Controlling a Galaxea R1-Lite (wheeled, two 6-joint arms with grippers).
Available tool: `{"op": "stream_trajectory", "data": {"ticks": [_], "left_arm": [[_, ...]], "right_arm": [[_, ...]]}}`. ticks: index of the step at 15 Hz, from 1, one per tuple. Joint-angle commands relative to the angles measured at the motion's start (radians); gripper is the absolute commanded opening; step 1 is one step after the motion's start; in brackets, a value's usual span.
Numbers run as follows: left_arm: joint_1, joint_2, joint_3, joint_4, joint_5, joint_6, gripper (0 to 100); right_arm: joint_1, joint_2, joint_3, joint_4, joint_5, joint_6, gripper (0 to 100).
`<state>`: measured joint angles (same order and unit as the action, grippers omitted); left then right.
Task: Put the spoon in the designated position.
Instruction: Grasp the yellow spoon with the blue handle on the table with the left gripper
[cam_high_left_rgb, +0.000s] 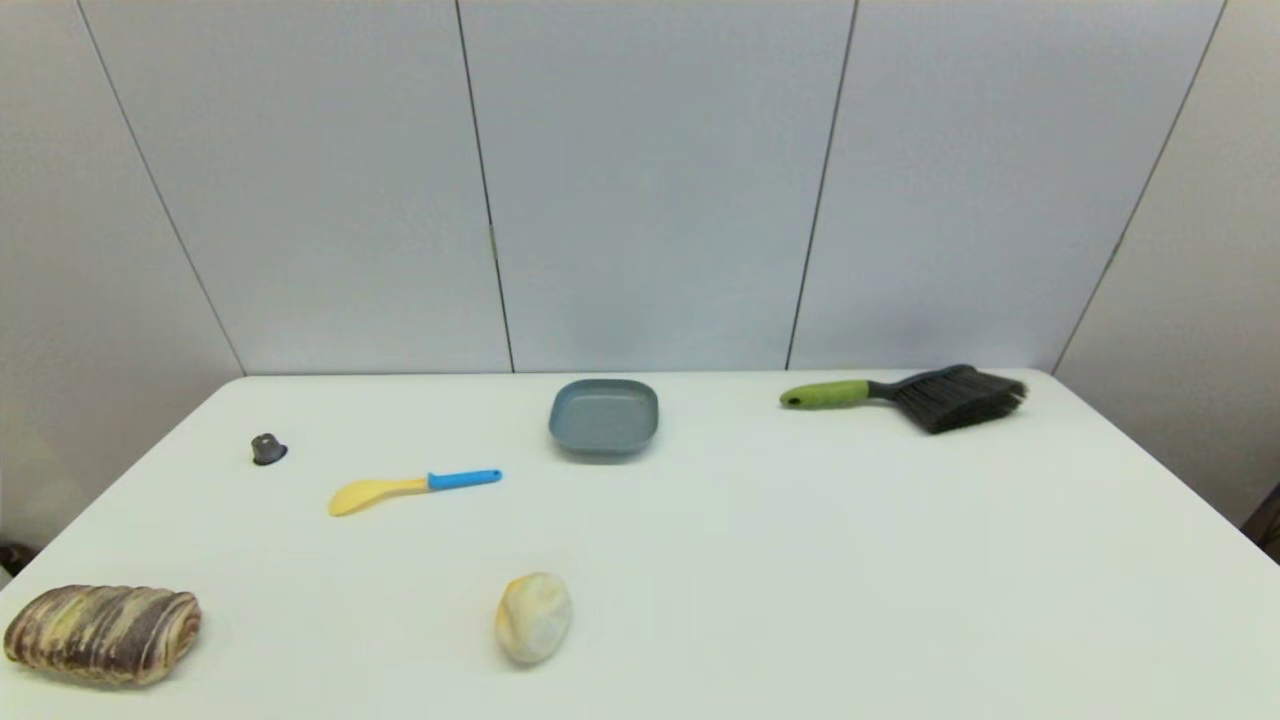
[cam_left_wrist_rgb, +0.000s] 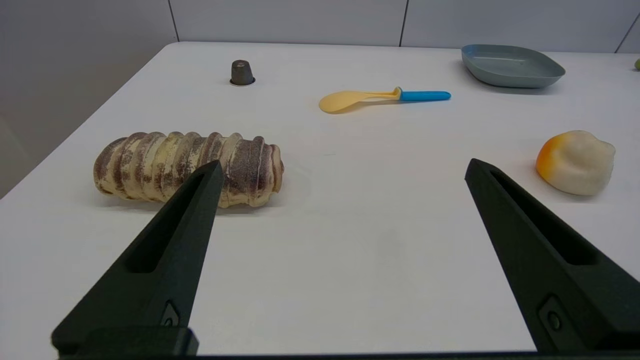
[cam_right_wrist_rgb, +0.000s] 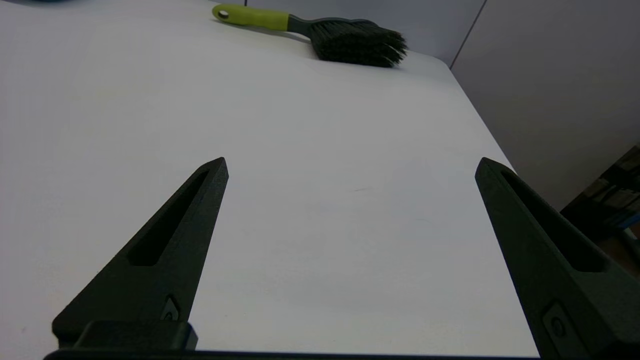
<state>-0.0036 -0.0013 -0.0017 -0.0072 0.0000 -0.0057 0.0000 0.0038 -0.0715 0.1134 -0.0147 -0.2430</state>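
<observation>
i'm watching the spoon (cam_high_left_rgb: 414, 487) lying flat on the table's left half, long axis crosswise, blue handle pointing toward the centre. my left gripper (cam_left_wrist_rgb: 343, 167), fingers spread and empty, is sitting nearer; the right gripper (cam_right_wrist_rgb: 351, 165) is idling spread.

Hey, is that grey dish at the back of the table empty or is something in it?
Empty. The grey dish shows only its bare inside in the head view; the spoon lies on the table apart from it.

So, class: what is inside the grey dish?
Nothing shows in the dish: its bare floor is visible in the head view. In the left wrist view the near rim hides part of the inside.
</observation>
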Motion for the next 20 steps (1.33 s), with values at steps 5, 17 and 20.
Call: {"op": "stream_trajectory", "data": {"ticks": [5, 17, 20], "left_arm": [[0.001, 0.001, 0.000, 0.000, 0.000, 0.000, 100], [0.001, 0.001, 0.000, 0.000, 0.000, 0.000, 100], [0.001, 0.001, 0.000, 0.001, 0.000, 0.000, 100]], "right_arm": [[0.000, -0.002, 0.025, 0.002, 0.075, 0.083, 100], [0.000, -0.002, 0.027, -0.001, 0.012, 0.246, 100], [0.000, -0.002, 0.027, -0.001, 0.012, 0.246, 100]]}}
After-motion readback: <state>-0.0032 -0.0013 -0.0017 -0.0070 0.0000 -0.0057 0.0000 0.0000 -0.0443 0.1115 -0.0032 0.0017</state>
